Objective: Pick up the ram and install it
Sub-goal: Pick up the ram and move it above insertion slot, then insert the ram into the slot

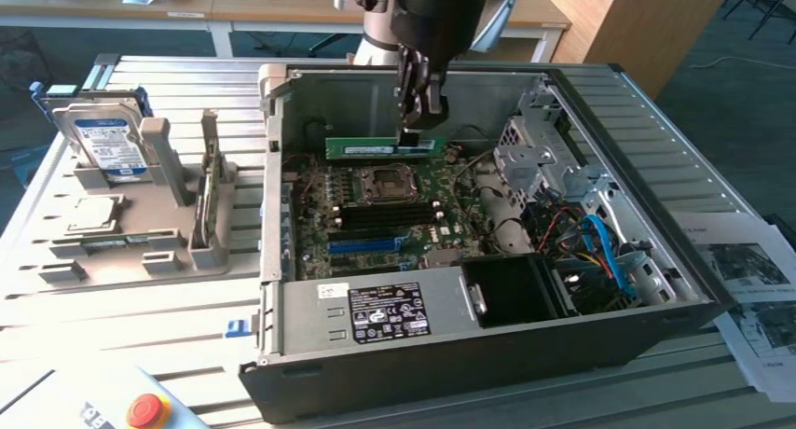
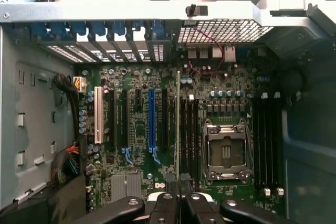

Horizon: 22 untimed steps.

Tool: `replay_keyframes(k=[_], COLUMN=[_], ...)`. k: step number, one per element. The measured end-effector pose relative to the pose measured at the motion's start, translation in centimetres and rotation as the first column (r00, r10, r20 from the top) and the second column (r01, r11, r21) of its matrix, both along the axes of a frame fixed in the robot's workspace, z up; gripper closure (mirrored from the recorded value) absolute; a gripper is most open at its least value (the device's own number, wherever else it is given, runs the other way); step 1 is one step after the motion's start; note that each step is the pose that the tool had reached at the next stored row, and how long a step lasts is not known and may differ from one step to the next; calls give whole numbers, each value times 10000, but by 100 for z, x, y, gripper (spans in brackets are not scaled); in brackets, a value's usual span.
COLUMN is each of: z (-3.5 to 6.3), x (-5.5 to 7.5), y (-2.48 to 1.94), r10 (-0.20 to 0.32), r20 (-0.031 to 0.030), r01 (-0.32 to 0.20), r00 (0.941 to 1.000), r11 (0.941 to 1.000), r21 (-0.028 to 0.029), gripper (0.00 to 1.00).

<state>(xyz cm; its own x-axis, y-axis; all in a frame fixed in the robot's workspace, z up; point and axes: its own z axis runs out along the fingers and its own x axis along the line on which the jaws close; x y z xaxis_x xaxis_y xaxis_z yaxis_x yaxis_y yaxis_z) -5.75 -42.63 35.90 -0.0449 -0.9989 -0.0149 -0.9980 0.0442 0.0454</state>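
Green ram hangs edge-down above the motherboard inside the open computer case. The gripper pinches its upper edge, jaws nearly closed on it. Good seating likely needs the stick level and lined up exactly over a dark slot beside the processor socket.

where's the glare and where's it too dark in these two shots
Exterior view: slatted table glares white, computer case shaded inside. Wrist view: white blowout beyond the case rim, motherboard evenly lit, case wall beside it in shadow.
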Motion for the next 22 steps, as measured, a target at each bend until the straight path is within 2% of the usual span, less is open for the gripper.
replay_keyframes(k=[5, 7, 12, 22], z=[-1, -6, -84, -85], x=[28, 52, 61, 61], y=[0, 43, 44, 44], r10=[0, 1, 1, 1], r20=[-1, 0, 0, -1], r01=[0, -1, -1, -1], r00=[10000, 10000, 10000, 10000], r11=[10000, 10000, 10000, 10000], r21=[0, 4, 4, 3], gripper=[88, 88, 88, 88])
